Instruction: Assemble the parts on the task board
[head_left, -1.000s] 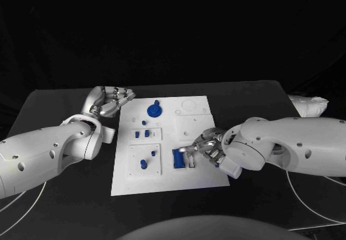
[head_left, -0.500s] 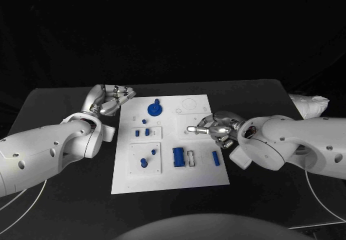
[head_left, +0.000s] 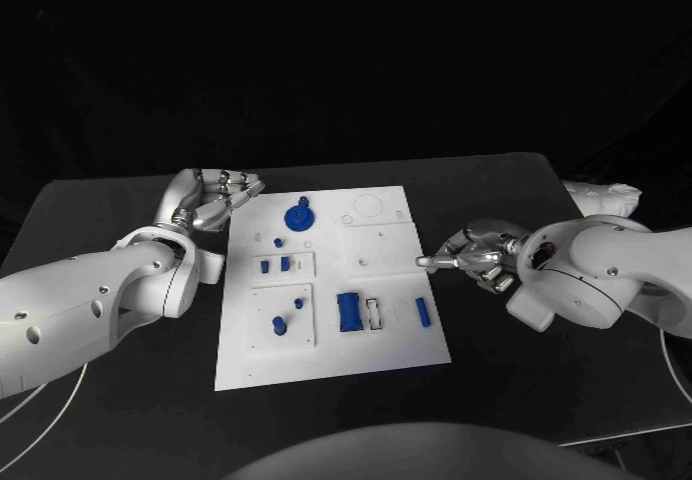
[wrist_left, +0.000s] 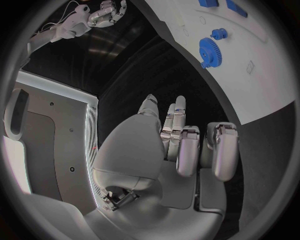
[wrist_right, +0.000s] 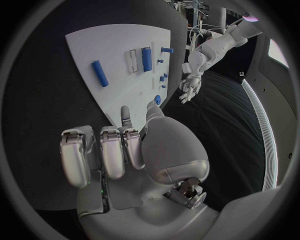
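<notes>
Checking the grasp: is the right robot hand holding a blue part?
No, the right robot hand is off the task board, holding nothing.

I'm looking at a robotics lab test cell: a black table (head_left: 130, 215) with black curtain behind it, a white task board (head_left: 382, 255) with moulded recesses lying in the table's middle, and grey equipment panels with light strips beyond the table's edge.

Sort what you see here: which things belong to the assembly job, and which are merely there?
Job: task board; blue gear; blue block; blue bar; left hand; right hand.
Merely there: black table.
</notes>
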